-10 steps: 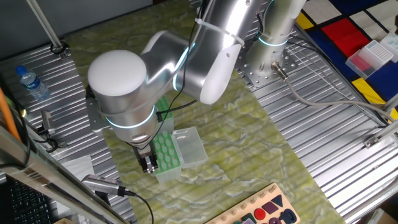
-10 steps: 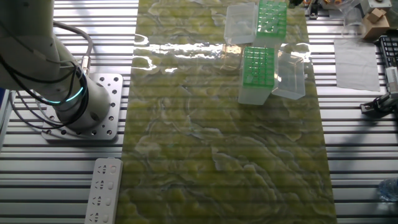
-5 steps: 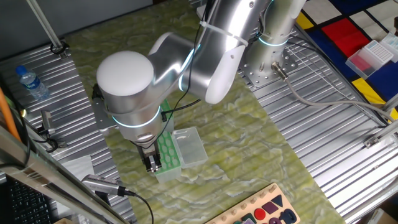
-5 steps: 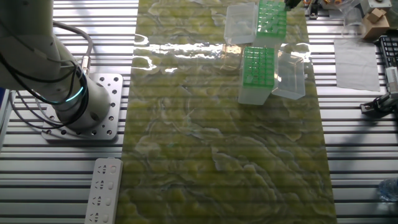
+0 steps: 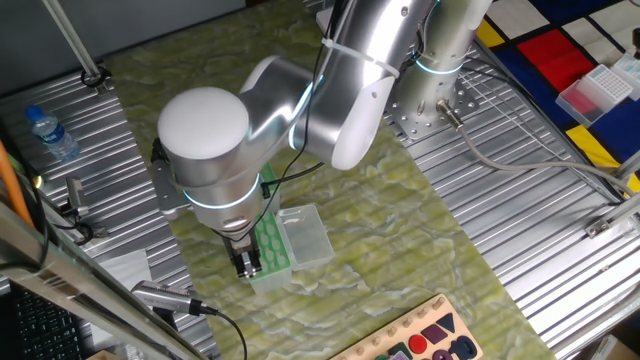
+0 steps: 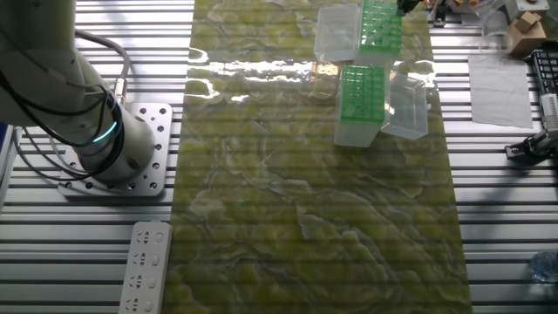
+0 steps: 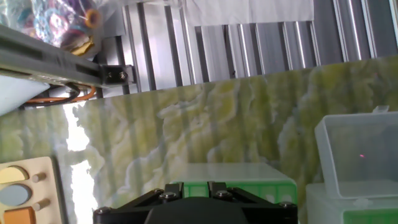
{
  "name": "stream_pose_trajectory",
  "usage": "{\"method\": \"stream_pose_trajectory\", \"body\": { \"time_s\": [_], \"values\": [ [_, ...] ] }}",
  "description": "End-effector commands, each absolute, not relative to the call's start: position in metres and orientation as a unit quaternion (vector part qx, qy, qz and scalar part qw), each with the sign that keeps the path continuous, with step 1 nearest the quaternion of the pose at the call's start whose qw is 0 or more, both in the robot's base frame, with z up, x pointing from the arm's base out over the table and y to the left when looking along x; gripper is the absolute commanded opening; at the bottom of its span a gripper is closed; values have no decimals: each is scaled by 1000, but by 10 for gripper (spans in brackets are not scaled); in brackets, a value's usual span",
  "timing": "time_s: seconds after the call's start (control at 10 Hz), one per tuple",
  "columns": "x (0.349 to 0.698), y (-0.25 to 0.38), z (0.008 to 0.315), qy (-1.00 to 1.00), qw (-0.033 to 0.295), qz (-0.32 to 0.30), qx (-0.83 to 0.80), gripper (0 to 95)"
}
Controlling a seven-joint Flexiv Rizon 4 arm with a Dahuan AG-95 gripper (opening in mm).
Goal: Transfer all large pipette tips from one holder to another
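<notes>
Pipette tips wait in the green rack [image 5: 268, 243]; gripper [image 5: 245, 263] hangs right above it, opening unreadable, so drop straight and centre on one tip

Table top: ribbed metal slats [image 5: 520, 200], silver, running across the whole surface
Mat: green-yellow marbled sheet [image 6: 314, 218] laid down the middle, glare streak near its far end
Floor: red, blue, yellow and white panels [image 5: 545, 50] beyond the table corner
Frame: slanted metal bar [image 5: 60, 270] along one edge
</notes>
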State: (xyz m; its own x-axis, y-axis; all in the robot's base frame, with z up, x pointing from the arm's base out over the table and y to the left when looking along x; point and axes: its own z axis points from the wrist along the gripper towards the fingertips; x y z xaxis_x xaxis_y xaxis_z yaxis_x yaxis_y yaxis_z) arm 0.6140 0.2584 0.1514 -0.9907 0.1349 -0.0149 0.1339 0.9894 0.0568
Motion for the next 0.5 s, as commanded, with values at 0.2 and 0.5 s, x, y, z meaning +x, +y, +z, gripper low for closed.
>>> {"method": "stream_pose_trajectory", "body": {
  "time_s": [0.2,0.5],
  "values": [
    [614,259,150,997,7,27,66,190],
    [612,259,150,997,1,25,67,190]
  ]
}}
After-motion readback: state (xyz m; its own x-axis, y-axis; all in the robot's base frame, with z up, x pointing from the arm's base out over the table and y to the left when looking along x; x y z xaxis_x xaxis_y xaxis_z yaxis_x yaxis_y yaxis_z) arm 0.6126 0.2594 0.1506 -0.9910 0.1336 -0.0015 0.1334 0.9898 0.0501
